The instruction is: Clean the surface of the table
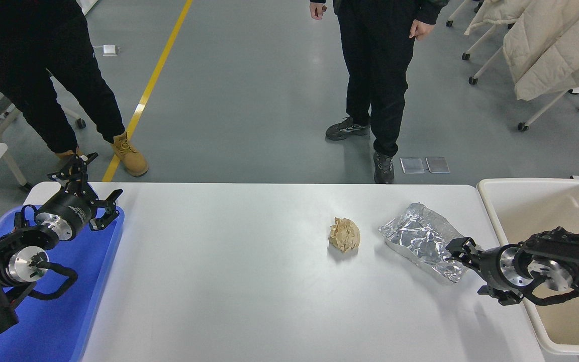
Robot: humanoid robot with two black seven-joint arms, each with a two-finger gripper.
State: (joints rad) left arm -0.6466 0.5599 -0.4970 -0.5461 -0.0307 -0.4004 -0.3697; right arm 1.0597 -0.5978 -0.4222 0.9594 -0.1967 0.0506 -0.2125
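A grey workshop floor with a yellow line is stretching beyond the white tabletop (229, 281), and two people in dark clothes are standing on its far side. The tabletop, the surface to be cleaned, is filling the middle of the view between a blue tray (68, 322) at the left and a cream bin (536, 193) at the right. Two bits of litter are lying on its right half: a crumpled brown paper ball (344, 235) and, just beside it, a crinkled silver foil bag (422, 240).

The right tool (463, 261) is reaching in from over the bin and hanging at the bag's near right corner, with its fingers spread open and nothing held; whether a fingertip is already touching the foil is hard to tell from this angle. The left tool (91, 193) is sitting parked over the blue tray, open and empty.

The step in hand is probably picking up the foil bag. To do it well, the tool should be straddling a raised fold near the corner rather than pressing on the flat face, since the slick foil is likely to slide across the smooth surface. Closing gently and lifting clear before swinging to the bin would keep the bag from catching on the bin's rim.
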